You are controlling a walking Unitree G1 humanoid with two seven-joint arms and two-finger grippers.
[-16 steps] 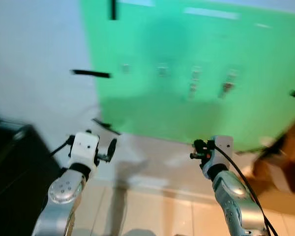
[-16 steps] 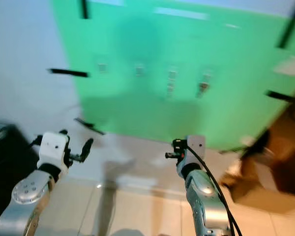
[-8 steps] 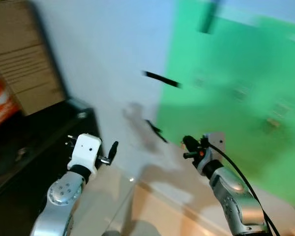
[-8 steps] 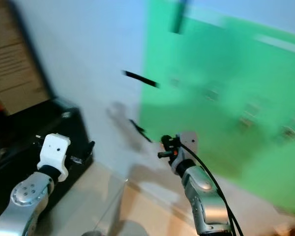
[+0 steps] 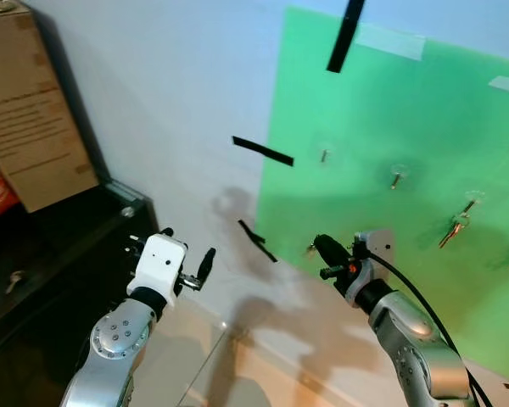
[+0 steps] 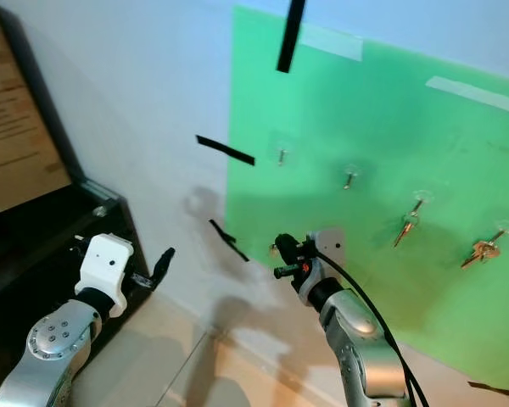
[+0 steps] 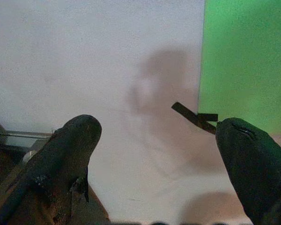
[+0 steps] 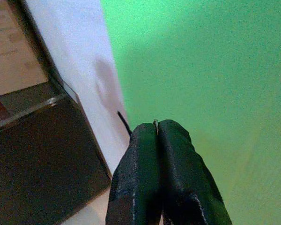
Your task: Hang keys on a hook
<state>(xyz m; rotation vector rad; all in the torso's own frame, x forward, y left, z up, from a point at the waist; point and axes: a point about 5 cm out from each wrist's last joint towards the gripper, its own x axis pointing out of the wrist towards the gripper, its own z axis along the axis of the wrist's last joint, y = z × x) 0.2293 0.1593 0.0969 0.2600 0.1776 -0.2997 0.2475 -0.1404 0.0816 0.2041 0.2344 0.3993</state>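
Observation:
A green board (image 5: 407,127) hangs on the white wall with small hooks in a row. Two hooks (image 5: 324,155) (image 5: 394,176) are bare. Keys (image 5: 454,227) hang on a hook further right, and another set (image 6: 479,250) on the hook beyond it. My right gripper (image 5: 321,248) is raised in front of the board's lower left part, below the bare hooks. It is shut (image 8: 158,129) on a small metal piece at its tip, apparently a key (image 5: 310,249). My left gripper (image 5: 205,263) is raised to the left before the white wall, open (image 7: 159,129) and holding nothing.
A black cabinet (image 5: 59,246) stands against the wall at my left, with a cardboard box (image 5: 34,110) on it. Black tape strips (image 5: 263,151) (image 5: 346,34) (image 5: 256,233) stick to the wall by the board's edge. Pale floor tiles (image 5: 229,373) lie below.
The whole picture has swung and steadied, so the camera turned; the board now sits at the right and is sharp. Both arms keep the same raised pose.

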